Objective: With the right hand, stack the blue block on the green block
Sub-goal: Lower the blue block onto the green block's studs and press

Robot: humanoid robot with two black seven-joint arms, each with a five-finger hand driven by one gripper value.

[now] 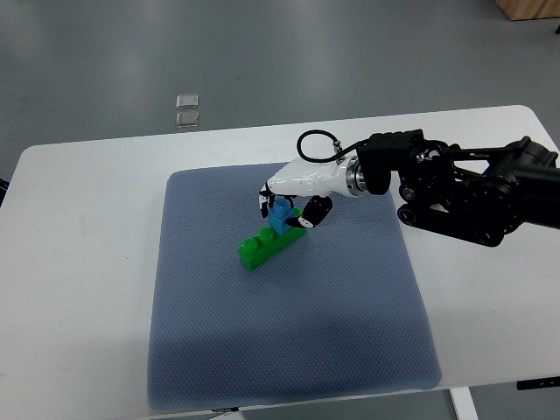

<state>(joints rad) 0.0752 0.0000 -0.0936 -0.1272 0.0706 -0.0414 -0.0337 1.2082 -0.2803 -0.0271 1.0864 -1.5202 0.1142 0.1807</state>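
Note:
A green block (262, 247) lies slantwise on the blue-grey mat (280, 332), near its middle. A small blue block (280, 215) sits at the green block's upper right end, touching or just above it. My right hand (287, 210), white with dark fingertips, reaches in from the right and has its fingers curled around the blue block. Part of the blue block is hidden by the fingers. The left arm does not show.
The mat covers the centre of a white table (79, 262). Two small square plates (187, 109) lie on the grey floor beyond the table's far edge. My black right forearm (464, 192) spans the table's right side.

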